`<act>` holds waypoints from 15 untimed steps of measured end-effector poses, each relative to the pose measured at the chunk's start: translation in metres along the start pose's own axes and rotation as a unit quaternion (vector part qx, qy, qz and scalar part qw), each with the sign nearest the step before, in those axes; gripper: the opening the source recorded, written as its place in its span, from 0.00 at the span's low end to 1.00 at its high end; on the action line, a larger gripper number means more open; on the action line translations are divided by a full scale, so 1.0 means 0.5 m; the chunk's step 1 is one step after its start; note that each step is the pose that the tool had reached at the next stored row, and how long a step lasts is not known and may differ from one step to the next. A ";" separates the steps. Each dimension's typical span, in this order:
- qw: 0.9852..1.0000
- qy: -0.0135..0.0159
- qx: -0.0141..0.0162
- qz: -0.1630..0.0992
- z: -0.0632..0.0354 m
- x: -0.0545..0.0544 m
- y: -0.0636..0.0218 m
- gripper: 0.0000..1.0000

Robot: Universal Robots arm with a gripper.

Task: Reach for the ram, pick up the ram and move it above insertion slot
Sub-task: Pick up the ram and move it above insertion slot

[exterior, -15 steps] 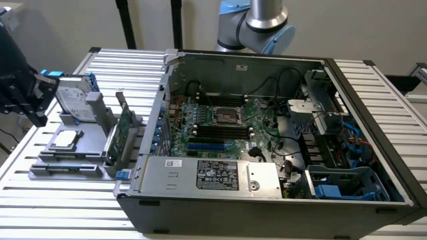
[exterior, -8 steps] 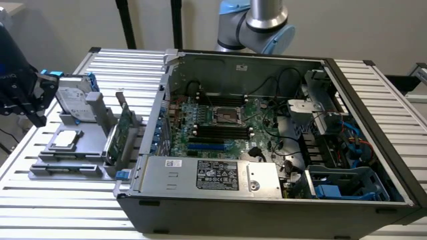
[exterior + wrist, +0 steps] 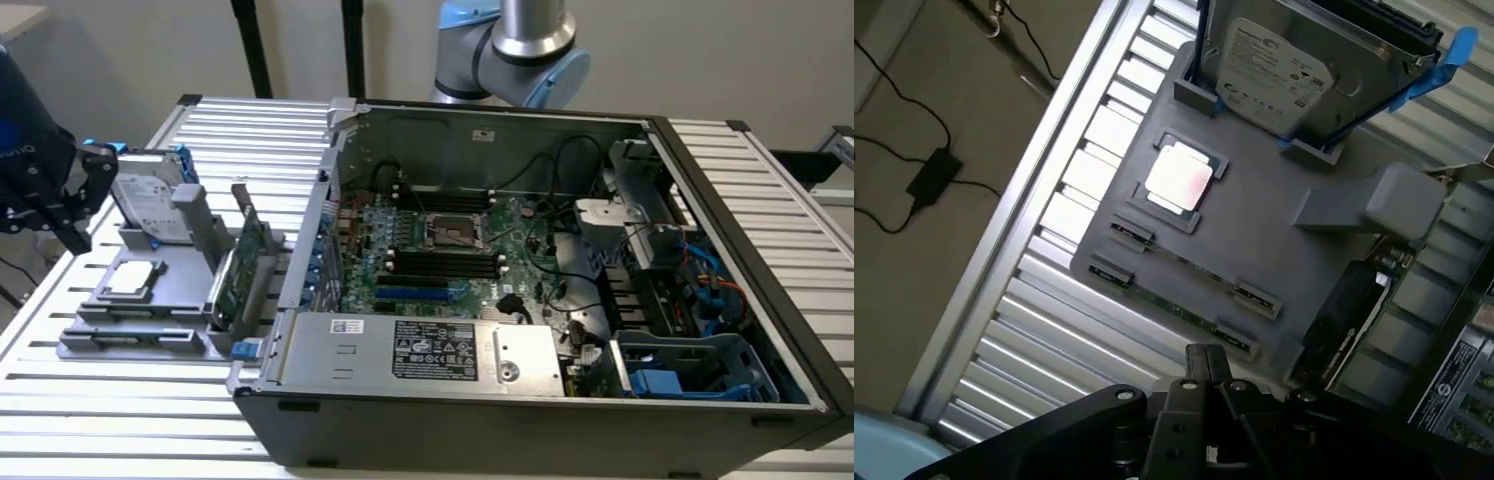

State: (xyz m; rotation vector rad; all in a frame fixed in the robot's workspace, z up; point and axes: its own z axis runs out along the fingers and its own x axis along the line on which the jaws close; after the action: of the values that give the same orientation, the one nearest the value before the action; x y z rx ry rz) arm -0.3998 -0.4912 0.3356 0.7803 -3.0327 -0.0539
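ram [image 3: 1174, 303] edge-up in gray tray [image 3: 1274, 235], gripper [image 3: 1206, 370] nr, no contact, jaws closed, empty

The ram [image 3: 1174, 302] lies low along the fixture [image 3: 1284, 245] edge farthest from the hard drive [image 3: 1294, 60], with open air above it and only the flat processor [image 3: 1179, 180] nearby; the upright hard drive, a grey block [image 3: 1399, 200] and the card [image 3: 238, 275] standing on edge hem in the other sides. The computer case [image 3: 534, 425] is open on top; its raised side wall [image 3: 316, 240] stands between the fixture and the memory slots [image 3: 447, 262]; loose cables [image 3: 554, 290] crowd just beside them.
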 end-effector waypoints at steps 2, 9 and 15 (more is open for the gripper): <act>1.000 0.001 0.000 -0.018 0.000 0.000 0.000 0.11; 0.997 0.003 0.000 -0.081 0.000 0.000 0.000 0.11; 0.991 0.005 0.000 -0.136 0.000 0.000 0.000 0.11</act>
State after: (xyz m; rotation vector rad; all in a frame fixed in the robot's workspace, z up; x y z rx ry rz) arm -0.3998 -0.4912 0.3357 1.1834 -2.8942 -0.0511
